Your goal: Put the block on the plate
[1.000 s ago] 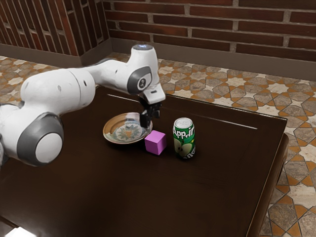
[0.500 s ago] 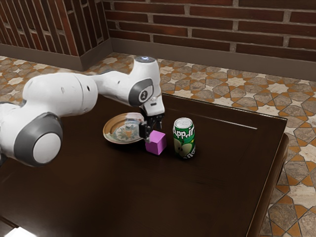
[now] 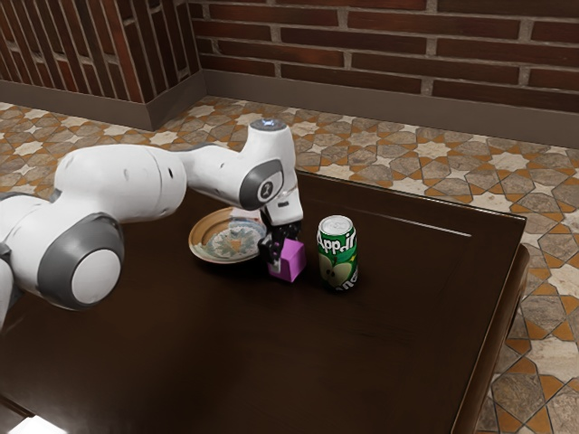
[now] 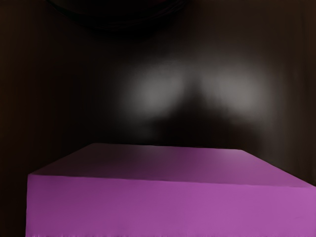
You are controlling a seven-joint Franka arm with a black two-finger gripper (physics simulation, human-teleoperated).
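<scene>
Block (image 3: 292, 261): pink-purple cube, rests on the table (image 3: 226, 362), off the plate, directly at the gripper.
Gripper (image 3: 284, 258): black, points downward at the block; how far open it is, and whether it has hold of the block, cannot be told.
Plate (image 3: 200, 238): tan rim, patterned center; sits near the block, toward the exterior view's left.
Can (image 3: 337, 254): green, apple print, upright; stands near the block, toward the exterior view's right.
Wrist view: block's upper face and one side face lie close under the hand.

Jaws lower, right at the block (image 3: 291, 262)
</scene>
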